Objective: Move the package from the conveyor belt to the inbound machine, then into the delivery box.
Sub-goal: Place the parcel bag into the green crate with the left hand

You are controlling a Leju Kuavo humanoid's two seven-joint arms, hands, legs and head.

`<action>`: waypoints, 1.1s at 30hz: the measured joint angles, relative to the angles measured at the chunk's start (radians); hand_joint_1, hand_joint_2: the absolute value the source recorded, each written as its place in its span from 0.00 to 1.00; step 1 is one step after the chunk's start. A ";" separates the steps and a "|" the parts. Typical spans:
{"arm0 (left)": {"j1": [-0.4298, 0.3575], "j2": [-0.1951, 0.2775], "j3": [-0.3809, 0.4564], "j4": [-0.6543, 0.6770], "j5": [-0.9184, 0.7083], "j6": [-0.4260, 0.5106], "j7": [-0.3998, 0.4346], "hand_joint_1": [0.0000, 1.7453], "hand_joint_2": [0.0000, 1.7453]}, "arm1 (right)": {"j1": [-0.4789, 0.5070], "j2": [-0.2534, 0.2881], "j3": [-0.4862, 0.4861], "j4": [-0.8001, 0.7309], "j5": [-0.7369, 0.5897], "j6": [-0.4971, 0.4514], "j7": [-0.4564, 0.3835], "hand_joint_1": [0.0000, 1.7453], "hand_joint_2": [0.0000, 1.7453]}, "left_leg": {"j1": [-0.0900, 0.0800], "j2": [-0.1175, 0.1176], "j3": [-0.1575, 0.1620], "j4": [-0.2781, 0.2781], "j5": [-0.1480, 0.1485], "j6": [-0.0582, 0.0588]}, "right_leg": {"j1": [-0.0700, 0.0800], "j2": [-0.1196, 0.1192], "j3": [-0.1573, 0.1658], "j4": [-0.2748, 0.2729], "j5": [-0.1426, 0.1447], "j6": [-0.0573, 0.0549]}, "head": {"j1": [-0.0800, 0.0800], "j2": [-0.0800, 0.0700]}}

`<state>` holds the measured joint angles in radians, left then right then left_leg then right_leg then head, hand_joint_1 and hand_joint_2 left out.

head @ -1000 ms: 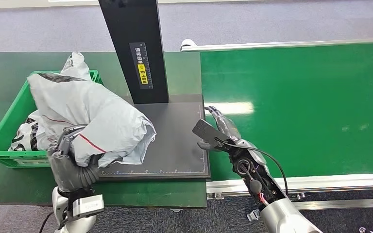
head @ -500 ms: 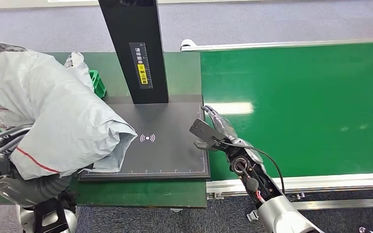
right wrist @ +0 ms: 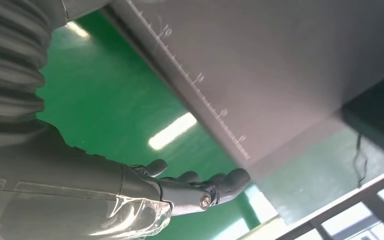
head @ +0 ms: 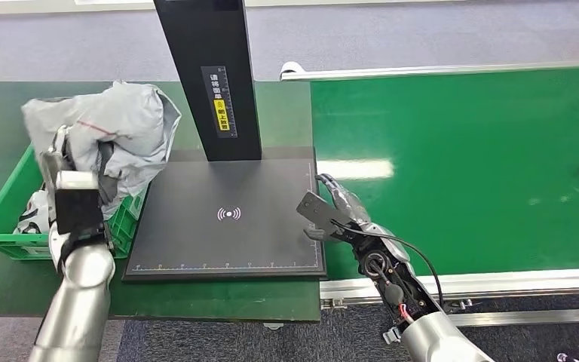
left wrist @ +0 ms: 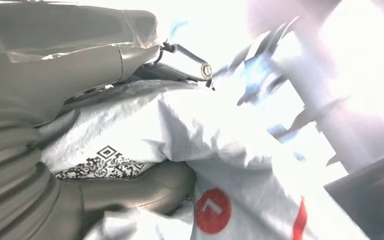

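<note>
- Now, at the left of the scene, my left hand (head: 83,177) grips the grey package (head: 117,128) and holds it above the far right corner of the green delivery box (head: 0,226); the left wrist view shows the thumb (left wrist: 145,187) pressed into the crumpled plastic just beside a printed code.
- My right hand (head: 339,204) hangs with fingers (right wrist: 200,187) spread and holding nothing, over the near left corner of the green conveyor belt (head: 460,166), just beside the inbound machine (head: 226,219).
- For a clean drop, I judge the package should travel further left, over the middle of the delivery box, before my fingers let go; part of it overhangs the right wall and could catch there.
- I would lower it close to the contents first, as the soft bag may slump sideways.
- Inside the delivery box lies at least one other parcel (head: 34,211), white with black print, at the near side.
</note>
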<state>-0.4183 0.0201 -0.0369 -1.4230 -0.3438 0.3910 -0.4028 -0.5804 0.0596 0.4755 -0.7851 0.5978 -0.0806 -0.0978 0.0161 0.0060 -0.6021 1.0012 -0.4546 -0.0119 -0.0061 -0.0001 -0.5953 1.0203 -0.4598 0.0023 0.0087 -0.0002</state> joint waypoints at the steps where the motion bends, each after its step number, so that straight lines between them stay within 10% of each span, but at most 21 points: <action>1: -0.041 0.015 0.032 0.068 0.055 -0.036 -0.003 1.00 1.00 | -0.001 0.002 0.004 0.000 0.000 0.007 0.000 0.00 1.00 | 0.000 0.002 0.000 0.000 0.000 0.000 | 0.000 0.002 -0.001 0.000 0.001 0.000 | 0.000 0.000; 14: -0.268 0.115 0.165 0.495 -0.113 0.133 0.066 0.99 1.00 | 0.001 -0.004 0.022 -0.001 -0.011 0.022 0.001 0.00 1.00 | 0.000 0.001 -0.003 0.000 0.000 0.000 | 0.000 0.003 -0.003 -0.001 0.000 0.000 | 0.000 0.000; 17: -0.293 0.131 0.172 0.562 -0.167 0.190 0.078 0.81 1.00 | 0.009 -0.009 0.023 -0.012 -0.012 0.021 0.007 0.00 1.00 | 0.000 0.001 -0.003 0.000 0.000 0.000 | 0.000 0.003 -0.003 0.000 0.001 0.000 | 0.000 0.000; 21: -0.309 0.147 0.197 0.607 -0.247 0.265 0.077 0.01 1.00 | 0.021 -0.014 0.024 -0.028 -0.010 0.018 0.017 0.00 1.00 | 0.000 0.002 -0.003 0.000 -0.001 0.000 | 0.000 0.003 -0.004 0.000 0.000 0.000 | 0.000 0.000; 26: -0.320 0.132 0.320 0.612 -0.383 0.270 -0.015 0.00 1.00 | 0.026 -0.017 0.026 -0.030 -0.004 0.006 0.018 0.00 1.00 | 0.000 0.001 -0.003 0.000 -0.001 0.000 | 0.000 0.003 -0.004 -0.001 0.000 0.000 | 0.000 0.000; 33: -0.318 0.099 0.367 0.613 -0.156 0.251 -0.104 0.00 1.00 | 0.029 -0.019 0.029 -0.030 -0.003 0.004 0.018 0.00 1.00 | 0.000 0.001 -0.003 0.000 -0.001 0.000 | 0.000 0.003 -0.004 -0.001 0.000 0.000 | 0.000 0.000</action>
<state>-0.7361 0.1189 0.3302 -0.8097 -0.4999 0.6425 -0.5069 -0.5509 0.0407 0.5048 -0.8148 0.5946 -0.0763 -0.0801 0.0160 0.0072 -0.6048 1.0014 -0.4551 -0.0121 -0.0063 0.0029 -0.5988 1.0198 -0.4596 0.0022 0.0085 -0.0004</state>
